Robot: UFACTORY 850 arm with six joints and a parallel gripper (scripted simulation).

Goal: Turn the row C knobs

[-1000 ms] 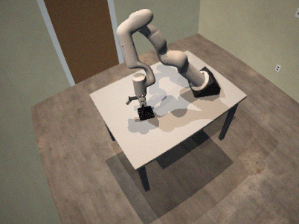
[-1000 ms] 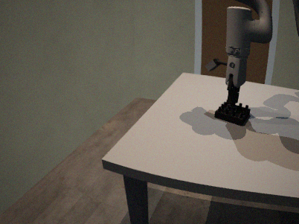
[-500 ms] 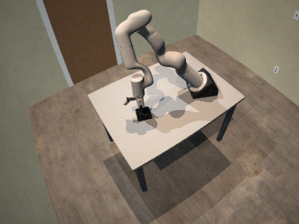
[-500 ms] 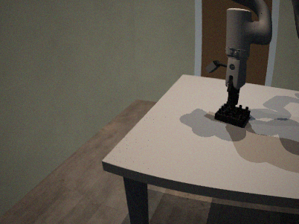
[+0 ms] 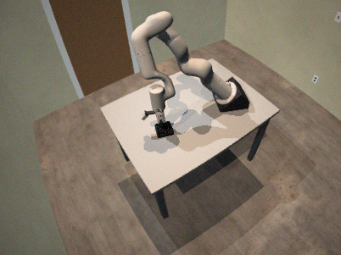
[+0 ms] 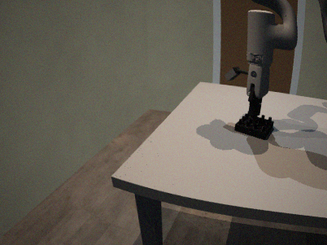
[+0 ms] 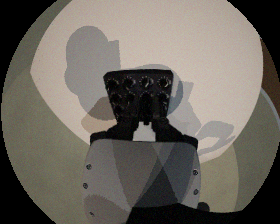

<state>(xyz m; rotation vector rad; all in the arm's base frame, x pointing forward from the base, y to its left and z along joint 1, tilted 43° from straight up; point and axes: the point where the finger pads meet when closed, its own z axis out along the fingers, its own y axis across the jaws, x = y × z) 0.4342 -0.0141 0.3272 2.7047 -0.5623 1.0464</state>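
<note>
Pale green walls (image 5: 174, 12) (image 6: 102, 44) meet in an upright corner at the top view's upper right, the wall to the right of it looking yellower; a brown door (image 5: 91, 33) (image 6: 233, 32) stands between pale blue-grey trim strips (image 5: 64, 41) (image 6: 216, 32), and the yellower wall carries two small white plates (image 5: 338, 17) (image 5: 315, 79), one above the other; the floor (image 5: 89, 185) (image 6: 81, 190) is mottled brown-grey, crossed by broad dark shadows beneath a white table (image 5: 148, 169) (image 6: 171, 166) on dark legs, whose top carries overlapping blue-grey and tan shadows, the light dim and soft
</note>
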